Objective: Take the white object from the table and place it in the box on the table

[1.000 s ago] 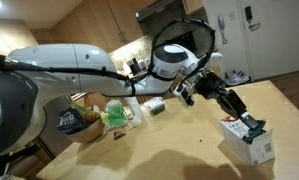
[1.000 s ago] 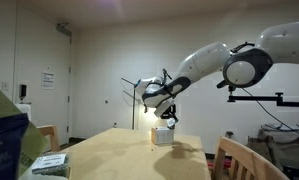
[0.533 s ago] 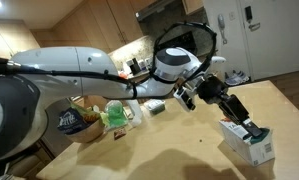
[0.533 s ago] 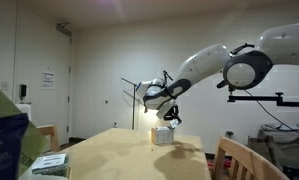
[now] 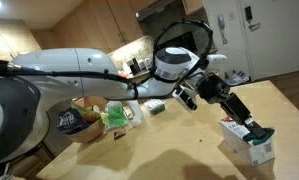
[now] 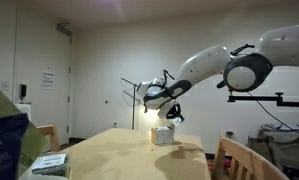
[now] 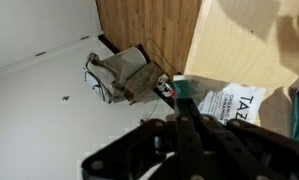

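Shifting slightly over box (image 5: 245,144), claw (image 5: 256,130) still shut

The box (image 5: 245,146) stood near the right end of the table (image 5: 164,152) in an exterior view. The gripper (image 5: 254,128) hung just above it, with the white object (image 7: 187,88) between its fingertips. Bags (image 5: 84,120) sat clustered at the left, well apart from the box.

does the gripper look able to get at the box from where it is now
Likely yes. In an exterior view the gripper, jaws shut, hangs just above the box on the table, and only the white object it holds stands between them. Whether it already touches the carton I cannot tell.
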Robot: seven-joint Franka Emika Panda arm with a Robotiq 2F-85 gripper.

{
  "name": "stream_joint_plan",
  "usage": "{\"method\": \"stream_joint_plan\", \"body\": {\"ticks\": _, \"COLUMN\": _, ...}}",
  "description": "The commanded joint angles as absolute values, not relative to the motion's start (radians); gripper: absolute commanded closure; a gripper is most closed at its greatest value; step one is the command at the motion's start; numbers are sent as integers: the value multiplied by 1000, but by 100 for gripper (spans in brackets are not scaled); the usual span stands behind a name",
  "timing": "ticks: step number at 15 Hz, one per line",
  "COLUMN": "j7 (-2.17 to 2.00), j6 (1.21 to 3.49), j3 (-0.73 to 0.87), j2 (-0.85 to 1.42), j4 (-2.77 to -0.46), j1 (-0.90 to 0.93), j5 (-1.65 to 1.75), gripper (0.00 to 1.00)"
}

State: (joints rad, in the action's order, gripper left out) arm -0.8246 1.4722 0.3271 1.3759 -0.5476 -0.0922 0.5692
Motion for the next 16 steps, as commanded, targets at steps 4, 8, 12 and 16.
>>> {"method": "stream_joint_plan", "body": {"ticks": 4, "j7": -842, "j6": 1450, "j3": 340, "j2": 1373, "j4": -547, "j1": -86, "j5": 579, "gripper": 99}}
{"method": "stream_joint_plan", "body": {"ticks": 8, "j7": -872, "j6": 1404, "j3": 364, "j2": 1366, "j4": -540, "j1": -76, "j5": 588, "gripper": 99}}
{"method": "stream_joint_plan", "body": {"ticks": 12, "j7": -896, "j6": 1376, "j3": 393, "j2": 1373, "j4": -529, "j1": -58, "j5": 603, "gripper": 99}}
{"method": "stream_joint_plan", "body": {"ticks": 16, "j7": -884, "j6": 1380, "j3": 412, "j2": 1386, "j4": -520, "j1": -45, "j5": 612, "gripper": 99}}
